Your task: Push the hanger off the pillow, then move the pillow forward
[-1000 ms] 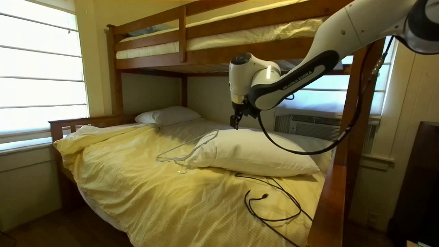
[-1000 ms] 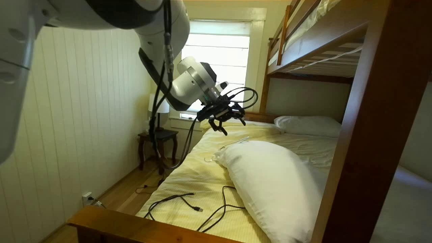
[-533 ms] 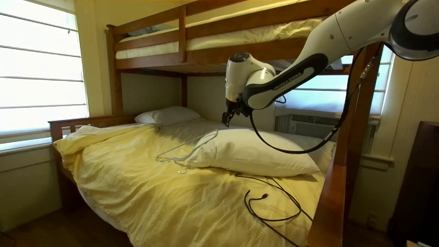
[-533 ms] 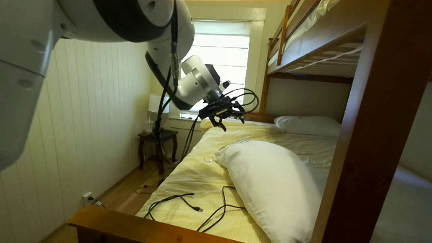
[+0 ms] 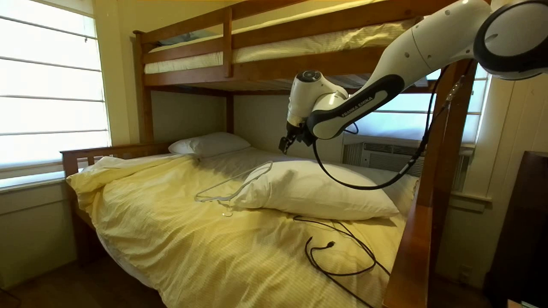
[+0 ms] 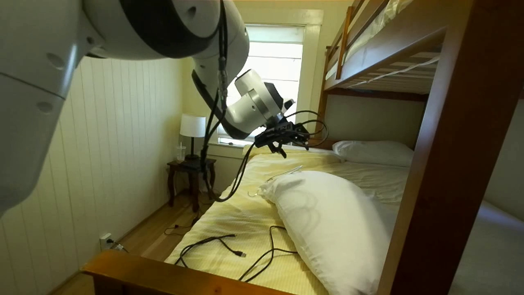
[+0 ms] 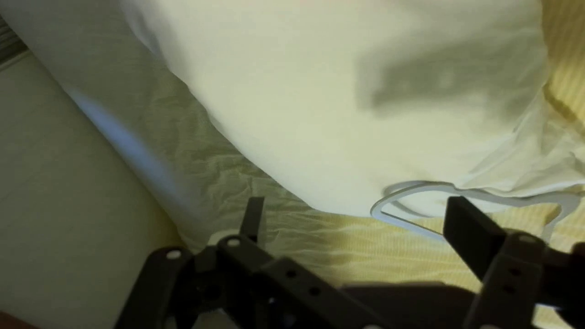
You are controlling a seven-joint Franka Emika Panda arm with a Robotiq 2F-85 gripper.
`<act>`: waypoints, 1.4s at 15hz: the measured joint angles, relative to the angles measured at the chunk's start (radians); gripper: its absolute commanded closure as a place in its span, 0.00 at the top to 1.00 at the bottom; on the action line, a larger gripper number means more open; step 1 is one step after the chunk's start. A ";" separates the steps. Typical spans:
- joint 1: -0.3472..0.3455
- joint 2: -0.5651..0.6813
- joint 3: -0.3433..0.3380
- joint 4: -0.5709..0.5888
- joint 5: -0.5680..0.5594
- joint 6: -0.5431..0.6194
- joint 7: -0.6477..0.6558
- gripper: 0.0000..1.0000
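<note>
Above the lower bunk [image 5: 406, 261] I can see the gripper [image 7: 355, 204] hanging in the air, its 2 fingers standing well apart. The grey hanger [image 7: 498, 199] leans with 1 corner up on the end of the plump cream-white pillow [image 5: 317, 190], its hook out over the yellow bedspread [image 5: 222, 252]. A black cable [image 5: 375, 260] loops nearby; a flatter pillow [image 5: 219, 144] lies farther back.

In an exterior view the white-and-black arm [image 5: 432, 42] reaches in from the upper right, its forearm [image 5: 372, 102], lettered FRANKA EMIKA, sloping down to a wrist [image 5: 301, 96] that leans slightly off upright. Below hangs the black gripper [image 7: 354, 201], tilted, pointing downward; in the wrist view its two fingers [image 7: 473, 233] stand wide apart, both tips in sight.
</note>
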 measured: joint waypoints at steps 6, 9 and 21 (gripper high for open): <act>-0.067 0.131 -0.013 0.091 0.178 0.290 0.002 1.00; -0.109 0.194 0.036 0.132 0.307 0.345 -0.034 1.00; -0.181 0.338 0.181 0.266 0.827 0.323 -0.428 0.96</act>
